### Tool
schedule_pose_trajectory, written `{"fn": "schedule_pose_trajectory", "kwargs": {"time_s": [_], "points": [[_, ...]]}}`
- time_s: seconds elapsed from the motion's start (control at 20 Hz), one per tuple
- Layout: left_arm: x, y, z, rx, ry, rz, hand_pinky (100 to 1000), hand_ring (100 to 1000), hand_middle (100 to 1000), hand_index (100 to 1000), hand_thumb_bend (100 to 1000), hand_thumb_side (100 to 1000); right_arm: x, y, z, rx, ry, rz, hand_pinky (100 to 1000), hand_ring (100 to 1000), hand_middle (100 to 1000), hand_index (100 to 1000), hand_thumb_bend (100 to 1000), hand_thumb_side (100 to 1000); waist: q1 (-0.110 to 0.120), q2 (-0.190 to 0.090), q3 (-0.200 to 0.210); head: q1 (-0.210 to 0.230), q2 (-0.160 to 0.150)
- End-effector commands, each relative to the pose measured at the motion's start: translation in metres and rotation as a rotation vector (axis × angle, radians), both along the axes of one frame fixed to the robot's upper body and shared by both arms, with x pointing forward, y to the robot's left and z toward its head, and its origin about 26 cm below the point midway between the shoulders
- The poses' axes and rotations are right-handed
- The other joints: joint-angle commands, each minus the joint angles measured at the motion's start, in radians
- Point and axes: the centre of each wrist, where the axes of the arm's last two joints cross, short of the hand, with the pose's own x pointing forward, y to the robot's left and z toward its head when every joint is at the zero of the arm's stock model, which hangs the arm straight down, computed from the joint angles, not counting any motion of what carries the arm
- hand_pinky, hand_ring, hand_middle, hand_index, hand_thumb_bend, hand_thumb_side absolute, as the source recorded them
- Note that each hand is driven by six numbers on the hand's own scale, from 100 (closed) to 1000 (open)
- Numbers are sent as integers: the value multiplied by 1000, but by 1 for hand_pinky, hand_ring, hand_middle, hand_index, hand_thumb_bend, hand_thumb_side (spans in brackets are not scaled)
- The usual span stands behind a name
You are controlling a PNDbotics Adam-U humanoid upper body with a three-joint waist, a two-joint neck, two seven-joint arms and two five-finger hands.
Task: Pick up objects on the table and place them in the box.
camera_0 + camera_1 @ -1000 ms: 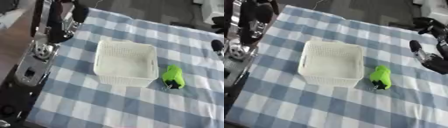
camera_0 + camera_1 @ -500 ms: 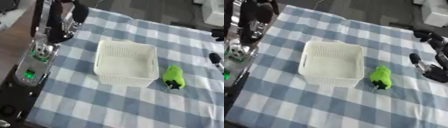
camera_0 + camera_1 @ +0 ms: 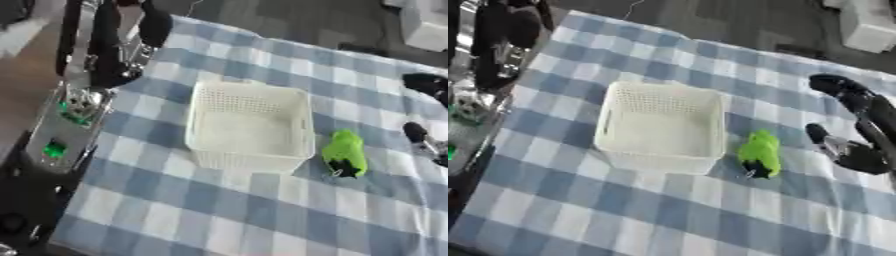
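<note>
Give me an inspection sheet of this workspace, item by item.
Surface: blue and white checked tablecloth, lying flat.
Job's things: white perforated basket, nothing seen inside; green object with a dark end on the cloth just right of it.
Clutter: nothing seen.
Hands: right robot hand right of the green object, fingers spread, holding nothing; left robot hand at the upper left, fingers unclear.
Cables: a thin one on the floor beyond the table.
Surroundings: dark floor beyond the table; white object at the top right.
</note>
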Motion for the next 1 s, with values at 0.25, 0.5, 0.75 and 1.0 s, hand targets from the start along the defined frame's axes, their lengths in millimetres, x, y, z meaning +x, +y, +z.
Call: {"fn": "schedule_pose_trajectory", "kwargs": {"time_s": [0.25,0.5,0.75,1.0], "points": [[-2,-2,7,11,-24,-18,239,846,946,1000,519,755,6,16,7,-97,-26,92,811,840,883,915,341,924,6,-12,4,-106,-1],[-2,-2,6,13,-23,-20,236,846,947,1000,519,755,10,29,2,-112,-17,132,808,839,883,918,341,926,8,-10,3,-111,-1],[-2,-3,6,13,-22,-20,236,846,947,1000,518,755,12,42,-2,-138,-8,176,808,839,883,920,346,912,8,-10,3,-108,-1],[-2,-3,6,12,-20,-21,233,847,947,1000,519,755,14,49,-6,-157,2,198,811,842,886,903,247,785,8,-10,5,-96,-1]]}}
